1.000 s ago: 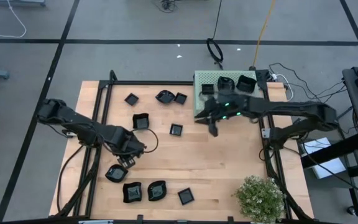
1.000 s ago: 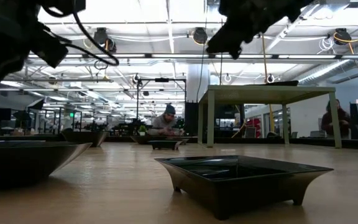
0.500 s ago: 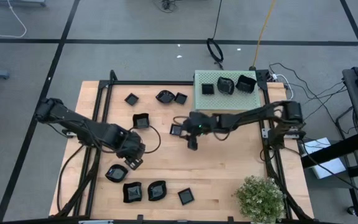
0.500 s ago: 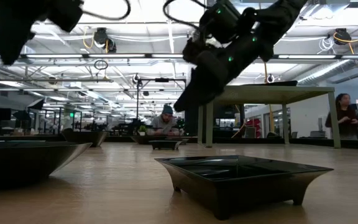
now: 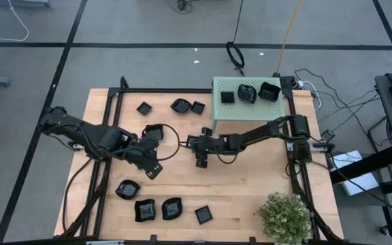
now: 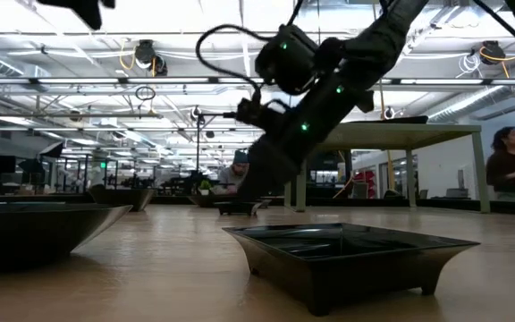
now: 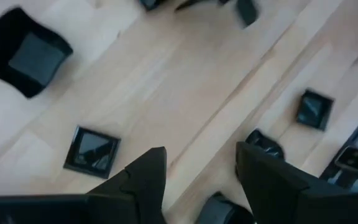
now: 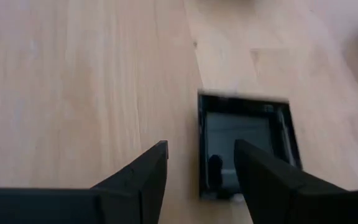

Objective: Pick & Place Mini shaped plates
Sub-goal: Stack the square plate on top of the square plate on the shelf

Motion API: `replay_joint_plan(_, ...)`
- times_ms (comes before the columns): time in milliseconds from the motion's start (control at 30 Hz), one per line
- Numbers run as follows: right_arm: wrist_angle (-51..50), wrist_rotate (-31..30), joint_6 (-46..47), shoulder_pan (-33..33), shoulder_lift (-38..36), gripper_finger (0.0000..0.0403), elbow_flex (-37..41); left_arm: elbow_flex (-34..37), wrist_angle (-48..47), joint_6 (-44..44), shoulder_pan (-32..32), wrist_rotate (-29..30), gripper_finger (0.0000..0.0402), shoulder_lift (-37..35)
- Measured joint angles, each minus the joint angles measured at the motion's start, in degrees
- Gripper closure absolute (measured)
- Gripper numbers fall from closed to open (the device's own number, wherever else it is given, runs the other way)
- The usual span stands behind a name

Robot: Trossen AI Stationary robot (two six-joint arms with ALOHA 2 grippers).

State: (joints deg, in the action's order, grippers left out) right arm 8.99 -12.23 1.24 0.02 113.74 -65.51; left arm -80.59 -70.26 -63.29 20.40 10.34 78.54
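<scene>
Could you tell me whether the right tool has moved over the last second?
Yes. In the high view the right tool has swung away from the pale green box toward the table's middle, and now hangs open by a small square plate.

You have a pale wood surface (image 5: 250, 184) in a black frame. On it lie black mini plates: three at the far edge (image 5: 143, 108), one square one mid-surface (image 8: 247, 140), four along the near edge (image 5: 172, 208). A green box (image 5: 223, 109) sits at the far right corner, a plant (image 5: 284, 214) near right.
</scene>
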Motion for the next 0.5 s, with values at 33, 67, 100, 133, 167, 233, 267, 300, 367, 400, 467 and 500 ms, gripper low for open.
replay_joint_plan(33,-0.44,0.0,-0.22,-0.03,0.33,0.023,-0.08,-0.74,0.04,0.01,0.0,0.59,0.0204,0.0)
replay_joint_plan(67,-0.52,0.02,-0.33,-0.15,0.77,0.0231,-0.43,-1.49,0.02,0.08,0.0,1.2,0.0204,0.0)
replay_joint_plan(100,0.2,0.04,-0.38,-0.28,1.4,0.0232,-0.81,-2.13,0.02,0.19,0.0,1.8,0.0204,0.0)
replay_joint_plan(133,0.5,0.06,-0.38,-0.33,1.87,0.0233,-0.93,-2.64,0.08,0.3,0.0,2.16,0.0204,0.0)
replay_joint_plan(167,0.12,0.03,-0.38,-0.37,2.24,0.0235,-0.9,-3.1,0.06,0.53,0.0,2.42,0.0204,0.0)
replay_joint_plan(233,-0.14,0.05,-0.35,-0.42,2.37,0.0241,-0.86,-3.54,0.11,0.59,0.0,3.01,0.0204,0.0)
replay_joint_plan(267,-0.33,0.14,-0.36,-0.42,2.38,0.0245,-0.86,-3.62,0.09,0.58,0.0,3.18,0.0204,0.0)
replay_joint_plan(300,-0.3,0.19,-0.36,-0.42,2.38,0.0252,-0.86,-3.62,0.11,0.59,0.0,3.26,0.0204,0.0)
replay_joint_plan(367,-0.39,0.33,-0.38,-0.4,2.38,0.0271,-0.86,-3.62,0.06,0.58,-0.01,3.26,0.0204,0.0)
replay_joint_plan(400,-0.39,0.35,-0.38,-0.38,2.38,0.0282,-0.86,-3.62,0.08,0.57,0.0,3.26,0.0204,0.0)
replay_joint_plan(467,-0.47,0.25,-0.43,-0.38,2.38,0.0311,-0.86,-3.62,0.09,0.58,0.0,3.26,0.0204,0.0)
replay_joint_plan(500,-0.49,0.23,-0.43,-0.38,2.38,0.0326,-0.86,-3.62,0.09,0.57,-0.02,3.27,0.0204,0.0)
